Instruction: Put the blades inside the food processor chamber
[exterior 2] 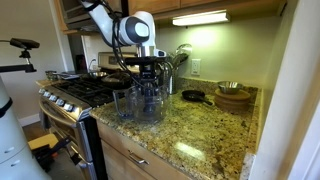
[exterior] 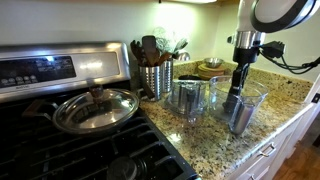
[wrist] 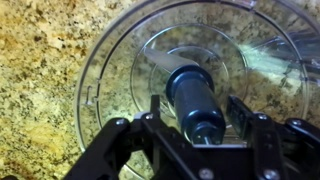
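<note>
Wrist view from above: the pincer [wrist: 197, 112] hangs over the food processor chamber [wrist: 110, 70], its 2 fingers [wrist: 155, 108] flanking the blades [wrist: 192, 92]. The dark shaft stands upright at the centre of the clear bowl. A slight gap shows beside 1 finger, so the pincer does not clamp the shaft but stands apart from it. In an exterior view, the chamber [exterior: 255, 100] rests on the granite countertop [exterior: 285, 95], just beside a narrower clear container [exterior: 187, 97] and near a steel utensil holder [exterior: 155, 80].
</note>
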